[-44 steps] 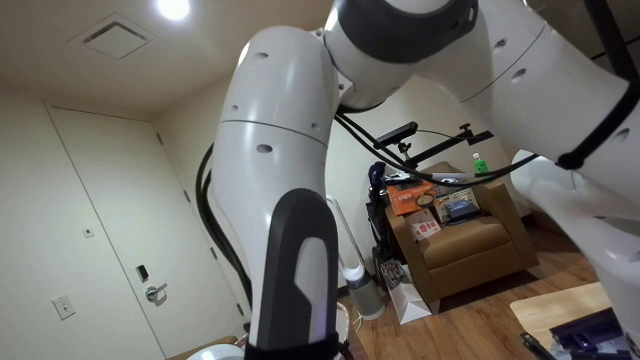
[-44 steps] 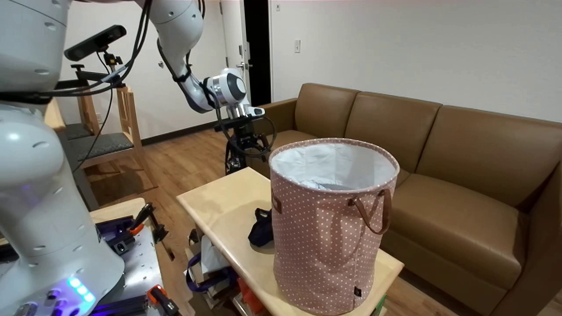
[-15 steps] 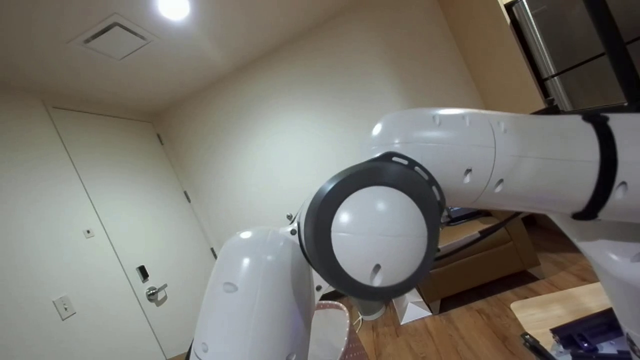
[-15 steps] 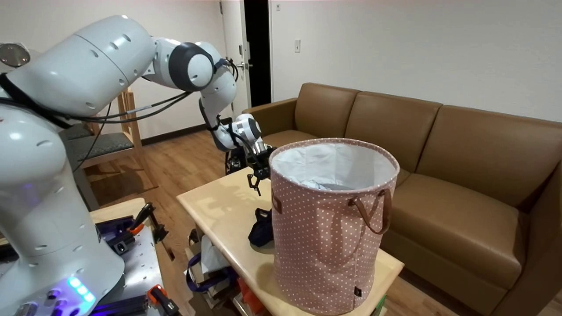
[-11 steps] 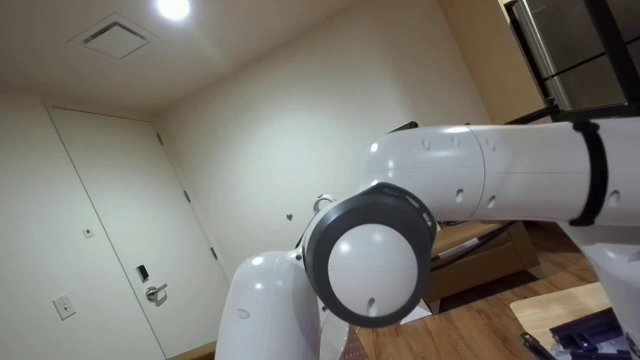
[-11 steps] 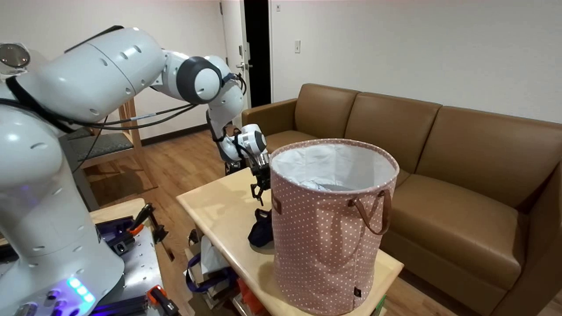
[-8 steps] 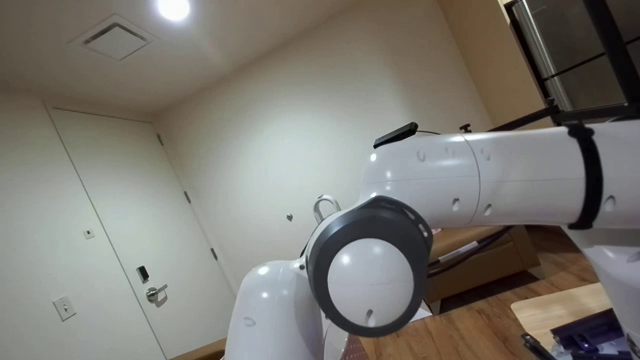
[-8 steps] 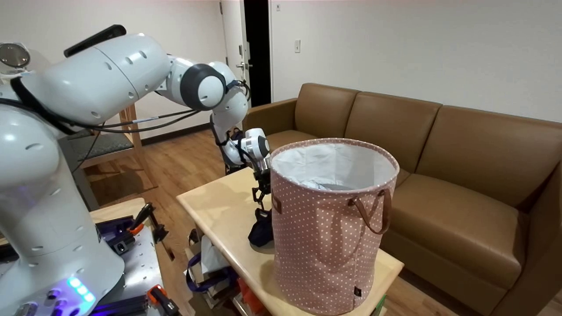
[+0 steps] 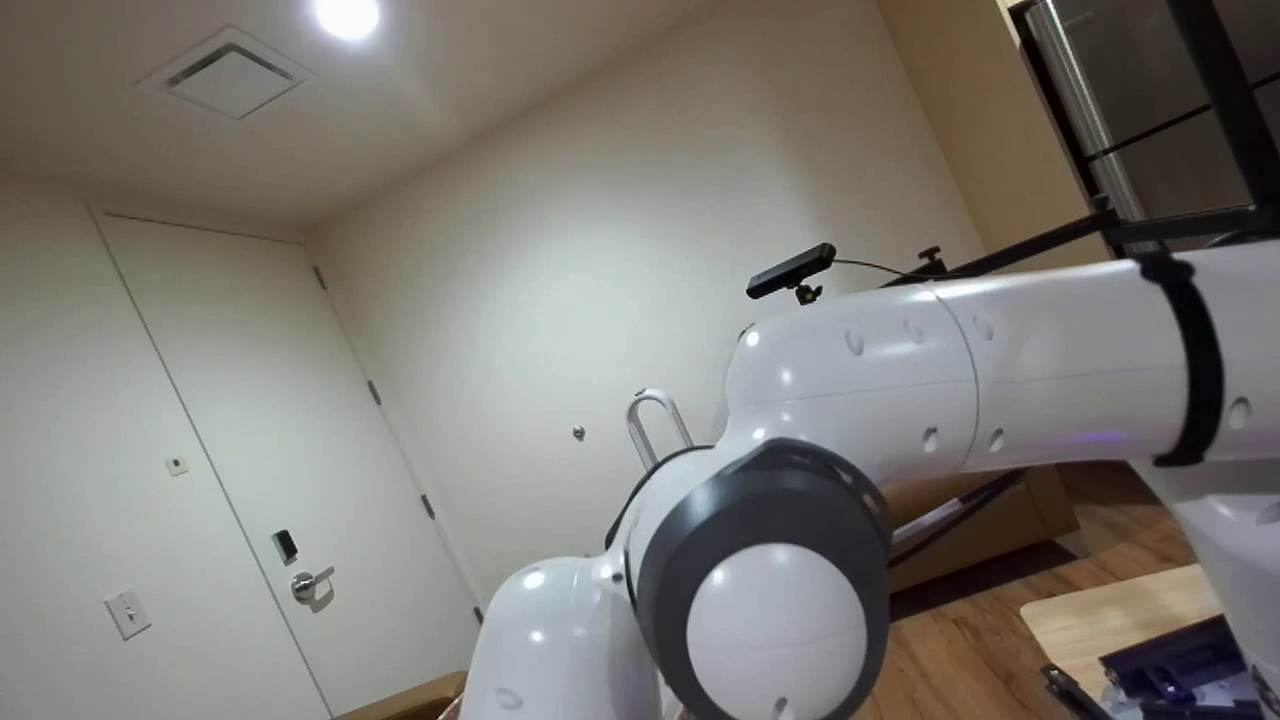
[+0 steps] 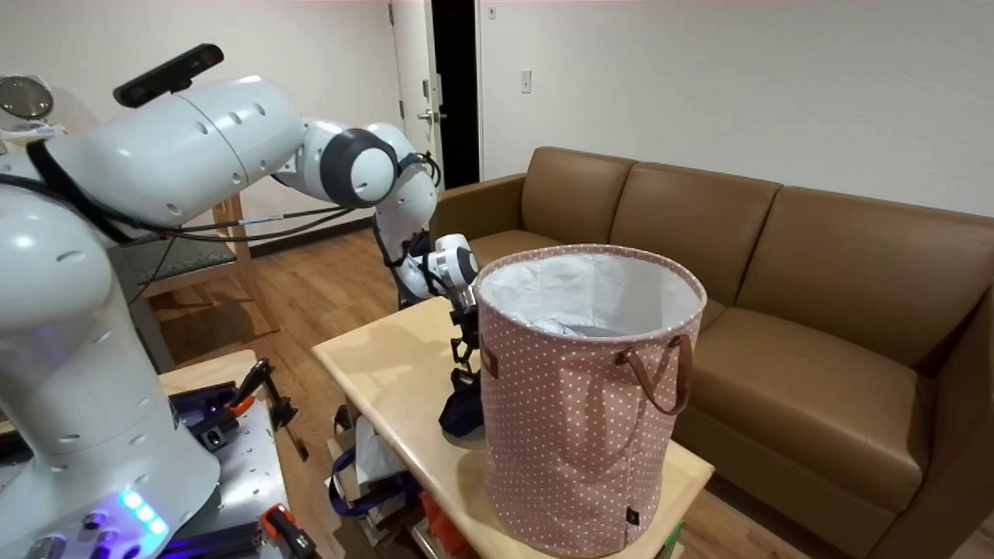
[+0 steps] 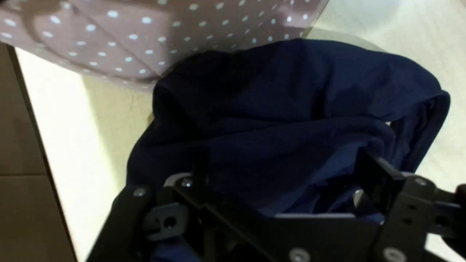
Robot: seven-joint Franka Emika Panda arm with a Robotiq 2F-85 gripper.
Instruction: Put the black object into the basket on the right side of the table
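Fingers (image 11: 380, 176) wide apart — navy cloth (image 11: 269, 145) beneath

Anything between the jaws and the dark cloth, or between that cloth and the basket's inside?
Nothing visible stands between the gripper, jaws open, and the dark cloth under it. For the basket, its own dotted wall is in the way, right beside the cloth; it opens upward, so the cloth probably must clear the rim.

Downward wrist view, near dark fabric (image 11: 291, 91)
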